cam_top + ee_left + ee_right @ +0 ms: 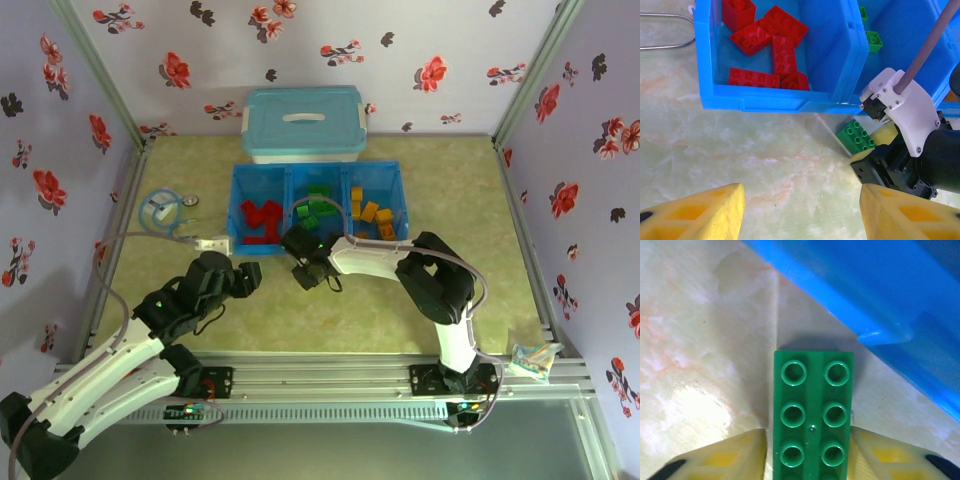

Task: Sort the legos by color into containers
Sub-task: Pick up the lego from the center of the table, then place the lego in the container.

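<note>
A green lego [813,412] lies flat on the table just in front of the blue tray's [880,295] near wall. My right gripper [807,434] is closing on it, one yellow finger at each long side. The left wrist view has the same green lego [856,136] between the right gripper's fingers [883,135]. My left gripper [802,200] stands open over bare table, left of that brick, holding nothing. The tray [236,210] keeps red legos [262,222] in its left container, green legos [318,207] in the middle and orange legos [372,215] on the right.
A pale-blue lidded box [303,122] stands behind the tray. A coiled tube with a metal ring [160,208] and a small white piece [212,243] lie left of the tray. A crumpled packet [535,358] sits at the near right corner. Flowered walls close in three sides.
</note>
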`<action>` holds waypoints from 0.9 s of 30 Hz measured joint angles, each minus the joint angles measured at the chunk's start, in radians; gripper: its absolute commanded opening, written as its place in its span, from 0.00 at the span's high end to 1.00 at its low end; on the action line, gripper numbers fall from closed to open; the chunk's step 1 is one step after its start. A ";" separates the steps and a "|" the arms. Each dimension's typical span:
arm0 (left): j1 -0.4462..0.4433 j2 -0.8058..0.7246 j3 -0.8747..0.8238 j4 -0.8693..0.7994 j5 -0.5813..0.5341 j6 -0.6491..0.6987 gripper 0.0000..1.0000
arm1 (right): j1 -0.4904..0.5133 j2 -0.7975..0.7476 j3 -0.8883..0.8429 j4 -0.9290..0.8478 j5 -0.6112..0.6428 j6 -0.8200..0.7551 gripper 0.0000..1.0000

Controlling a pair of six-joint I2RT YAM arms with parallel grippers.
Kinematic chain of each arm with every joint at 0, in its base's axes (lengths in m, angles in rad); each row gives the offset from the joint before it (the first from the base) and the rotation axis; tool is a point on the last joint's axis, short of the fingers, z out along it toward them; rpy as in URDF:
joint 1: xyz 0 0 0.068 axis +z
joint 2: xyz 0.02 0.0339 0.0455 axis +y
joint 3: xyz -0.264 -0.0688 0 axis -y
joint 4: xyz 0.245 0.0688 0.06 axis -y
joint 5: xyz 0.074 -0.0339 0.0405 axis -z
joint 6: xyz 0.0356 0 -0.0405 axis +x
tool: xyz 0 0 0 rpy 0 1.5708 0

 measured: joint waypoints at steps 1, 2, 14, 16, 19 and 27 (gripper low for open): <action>0.000 0.000 -0.001 0.000 -0.002 0.000 0.38 | 0.005 0.000 0.000 -0.003 0.006 0.002 0.67; 0.000 0.000 -0.001 0.000 -0.003 0.000 0.38 | 0.008 0.000 0.000 -0.004 0.013 0.005 0.69; 0.000 0.000 -0.002 0.000 -0.003 0.000 0.38 | 0.044 -0.073 -0.021 -0.033 0.069 0.023 0.75; 0.000 -0.001 -0.002 0.000 -0.003 0.000 0.39 | 0.044 -0.113 -0.021 -0.038 0.084 0.021 0.76; 0.000 -0.008 -0.002 0.000 -0.004 0.000 0.39 | 0.044 -0.163 -0.009 -0.052 0.115 0.016 0.76; 0.000 -0.035 -0.002 0.000 -0.006 0.001 0.39 | -0.003 -0.182 0.125 -0.101 0.170 -0.022 0.76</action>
